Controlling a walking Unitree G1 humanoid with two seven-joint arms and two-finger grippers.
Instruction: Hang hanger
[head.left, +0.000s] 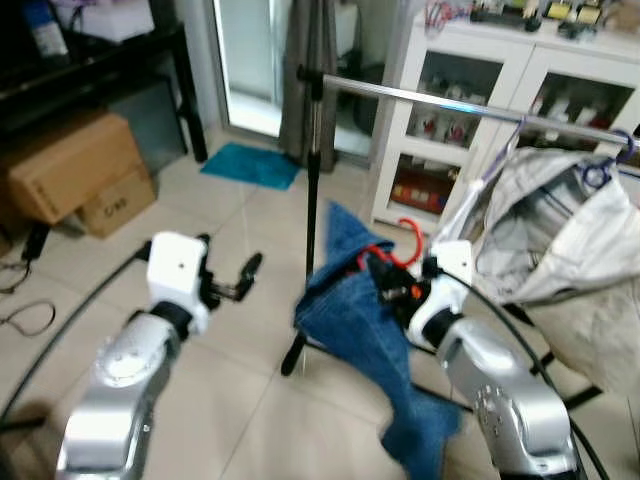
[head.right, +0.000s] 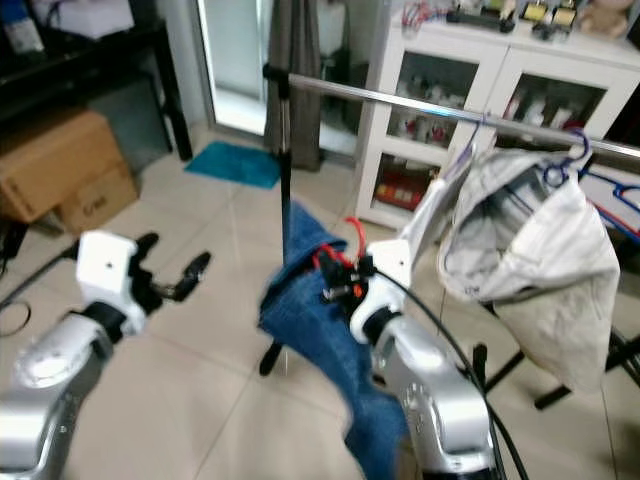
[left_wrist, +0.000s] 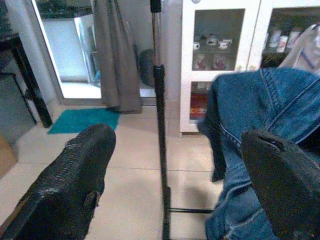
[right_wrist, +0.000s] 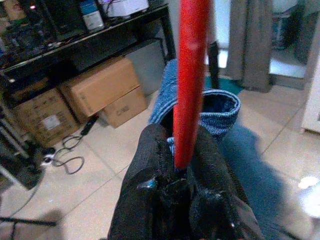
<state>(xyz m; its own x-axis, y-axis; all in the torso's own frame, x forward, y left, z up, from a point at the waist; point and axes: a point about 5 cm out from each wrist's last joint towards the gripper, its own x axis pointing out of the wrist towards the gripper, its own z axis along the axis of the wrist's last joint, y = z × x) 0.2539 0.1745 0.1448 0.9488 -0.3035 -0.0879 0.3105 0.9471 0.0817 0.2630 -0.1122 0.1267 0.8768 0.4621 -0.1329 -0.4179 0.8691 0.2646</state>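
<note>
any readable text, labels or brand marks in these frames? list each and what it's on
Small cardboard box: dark printed mark on its side, too blurred to read.
Lower cardboard box in the right wrist view: white label, too small to read.
Containers on the dark shelf: labels, unreadable.
Items in the white cabinet: no legible print.
Red hanger, held by the right gripper, and the jeans: no text seen.

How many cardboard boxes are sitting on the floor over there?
2 in the head views: a large cardboard box under the dark shelf, and a smaller box beneath it. The right wrist view hints at more.
</note>
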